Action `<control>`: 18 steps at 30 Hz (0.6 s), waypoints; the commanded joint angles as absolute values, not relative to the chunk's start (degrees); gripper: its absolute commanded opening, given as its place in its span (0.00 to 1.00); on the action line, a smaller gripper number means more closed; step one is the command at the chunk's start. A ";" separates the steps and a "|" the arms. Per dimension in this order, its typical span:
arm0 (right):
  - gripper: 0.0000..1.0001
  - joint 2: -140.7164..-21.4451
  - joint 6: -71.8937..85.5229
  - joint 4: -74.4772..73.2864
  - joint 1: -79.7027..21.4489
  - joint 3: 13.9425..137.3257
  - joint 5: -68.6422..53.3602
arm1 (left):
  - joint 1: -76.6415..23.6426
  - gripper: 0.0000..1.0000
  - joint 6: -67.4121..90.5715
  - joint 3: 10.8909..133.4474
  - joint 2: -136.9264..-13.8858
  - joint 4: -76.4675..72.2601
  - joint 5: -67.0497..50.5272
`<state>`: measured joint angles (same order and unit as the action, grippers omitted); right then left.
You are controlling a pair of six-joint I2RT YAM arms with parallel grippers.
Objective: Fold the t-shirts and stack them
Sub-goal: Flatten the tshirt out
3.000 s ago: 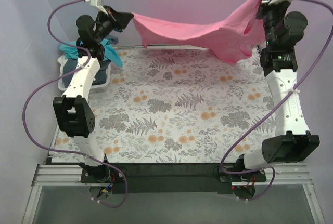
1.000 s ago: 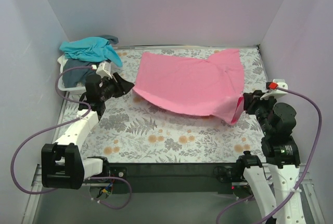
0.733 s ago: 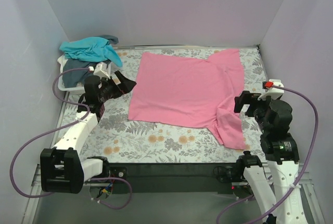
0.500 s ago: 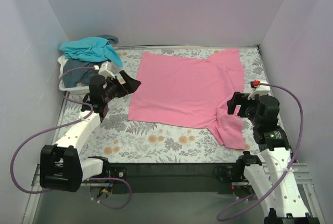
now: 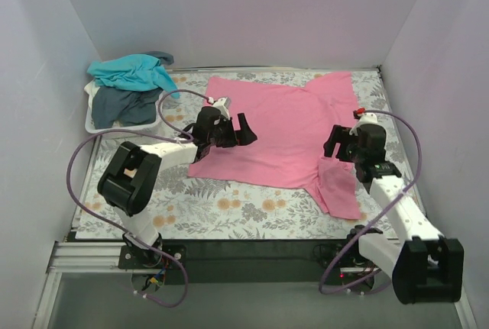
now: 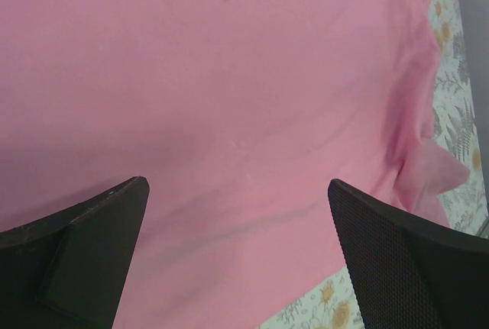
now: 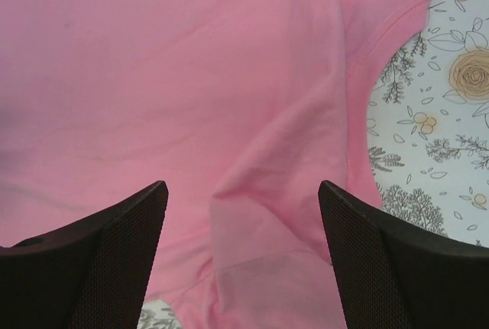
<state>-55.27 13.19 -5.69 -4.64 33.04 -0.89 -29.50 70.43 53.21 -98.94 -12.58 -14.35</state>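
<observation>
The pink t-shirt (image 5: pixel 286 127) lies spread flat on the floral table, one sleeve folded over at its near right corner (image 5: pixel 340 191). My left gripper (image 5: pixel 246 132) hovers open over the shirt's left part; between its jaws the left wrist view shows pink cloth (image 6: pixel 229 100) and a patch of floral tablecloth. My right gripper (image 5: pixel 331 146) stands open above the right side, over the rumpled sleeve (image 7: pixel 260 268), holding nothing. The teal t-shirt (image 5: pixel 130 69) and the dark grey-blue t-shirt (image 5: pixel 122 105) lie heaped at the back left.
A white plastic basket (image 5: pixel 95 125) at the back left holds the teal and grey shirts. Purple walls close in the table on three sides. Floral tablecloth (image 5: pixel 229 207) shows in front of the pink shirt and along its right edge (image 7: pixel 451 77).
Both grippers let go of the pink shirt, which settled flat on the table. Each arm then swung inward, and both grippers now stand open over the shirt.
</observation>
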 commanded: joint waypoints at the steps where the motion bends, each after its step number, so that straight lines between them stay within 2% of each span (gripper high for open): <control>1: 0.72 -64.31 14.15 3.68 -4.75 39.80 3.51 | -29.09 0.98 69.08 58.00 -102.21 -14.41 -13.80; 11: 0.71 -92.25 13.97 7.21 -1.32 58.87 3.08 | -28.39 0.98 67.15 63.28 -110.12 -12.75 -12.83; 18: 0.70 -103.44 12.84 6.51 1.04 67.31 2.81 | -26.63 0.98 67.32 62.93 -110.92 -12.74 -13.97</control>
<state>-100.86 13.52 5.76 -0.49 63.13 2.44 -27.68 68.31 62.00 -111.72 -13.43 -14.33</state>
